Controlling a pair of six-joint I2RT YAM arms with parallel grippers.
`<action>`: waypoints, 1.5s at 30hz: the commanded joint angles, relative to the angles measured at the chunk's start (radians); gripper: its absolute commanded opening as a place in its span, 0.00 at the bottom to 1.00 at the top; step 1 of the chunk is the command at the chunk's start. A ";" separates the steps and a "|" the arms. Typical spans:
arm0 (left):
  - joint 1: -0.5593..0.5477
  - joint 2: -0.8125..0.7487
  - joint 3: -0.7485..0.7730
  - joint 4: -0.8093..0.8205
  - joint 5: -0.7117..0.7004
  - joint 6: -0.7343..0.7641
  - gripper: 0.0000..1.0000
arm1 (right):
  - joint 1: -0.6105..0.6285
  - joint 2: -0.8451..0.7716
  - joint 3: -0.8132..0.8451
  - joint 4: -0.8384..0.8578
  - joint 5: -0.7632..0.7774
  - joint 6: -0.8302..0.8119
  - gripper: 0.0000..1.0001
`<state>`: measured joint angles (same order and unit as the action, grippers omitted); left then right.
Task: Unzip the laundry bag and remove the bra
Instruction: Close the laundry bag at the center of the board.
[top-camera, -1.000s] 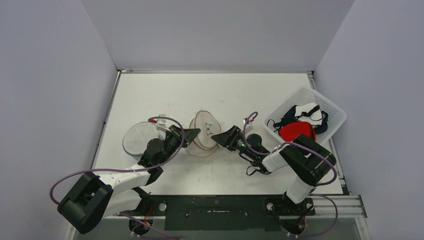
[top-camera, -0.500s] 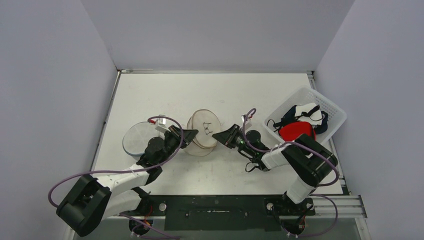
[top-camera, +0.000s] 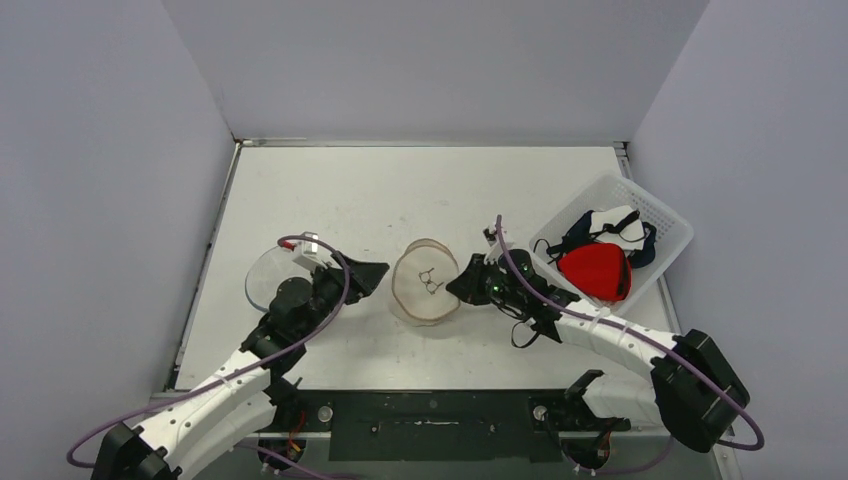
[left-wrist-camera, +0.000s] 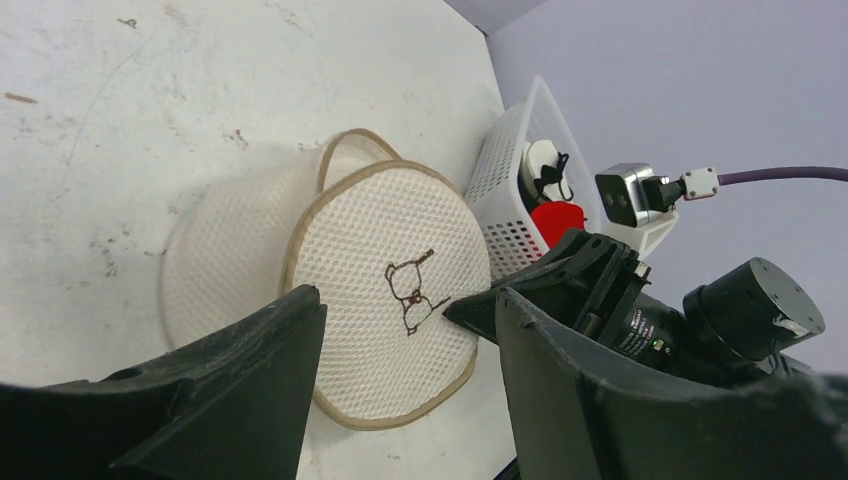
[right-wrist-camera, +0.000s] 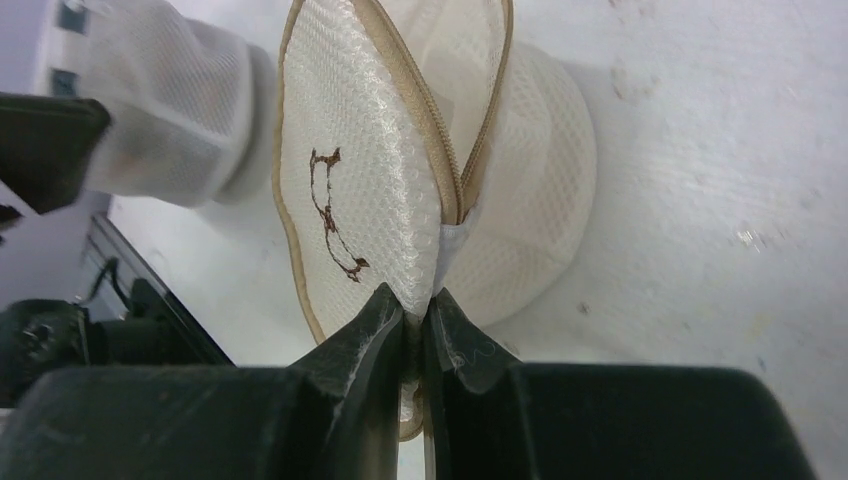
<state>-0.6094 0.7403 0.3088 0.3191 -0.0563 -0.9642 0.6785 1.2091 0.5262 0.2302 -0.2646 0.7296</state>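
While pinching the mesh laundry bag (top-camera: 425, 283) at its zipper (right-wrist-camera: 470, 150) with the right pincer (right-wrist-camera: 420, 305) on the desk (top-camera: 330, 190), holds left pincer (left-wrist-camera: 405, 300) spread, empty; zipper seemingly part-open, bra unseen, removal pending.

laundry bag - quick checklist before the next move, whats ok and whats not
1. Right gripper shut on the laundry bag edge: ok.
2. Left gripper open and empty, ready to reach in: ok.
3. Bag opened: its two mesh halves gape apart along the zip: ok.
4. Lower half resting on the table, upper half lifted: ok.
5. Bra visible inside the opening: cannot tell, the mesh hides the interior.
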 joint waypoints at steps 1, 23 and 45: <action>-0.008 -0.101 0.053 -0.236 -0.011 0.073 0.61 | -0.008 -0.092 0.027 -0.322 0.037 -0.107 0.05; -0.333 0.164 0.172 -0.008 -0.049 0.249 0.55 | -0.034 -0.150 -0.166 -0.212 0.165 0.103 0.05; -0.374 0.784 0.359 0.030 -0.158 0.381 0.17 | 0.004 -0.196 -0.125 -0.318 0.215 0.126 0.41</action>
<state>-0.9806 1.5234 0.6590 0.3027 -0.1707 -0.5930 0.6720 1.0740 0.3550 -0.0727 -0.0826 0.8577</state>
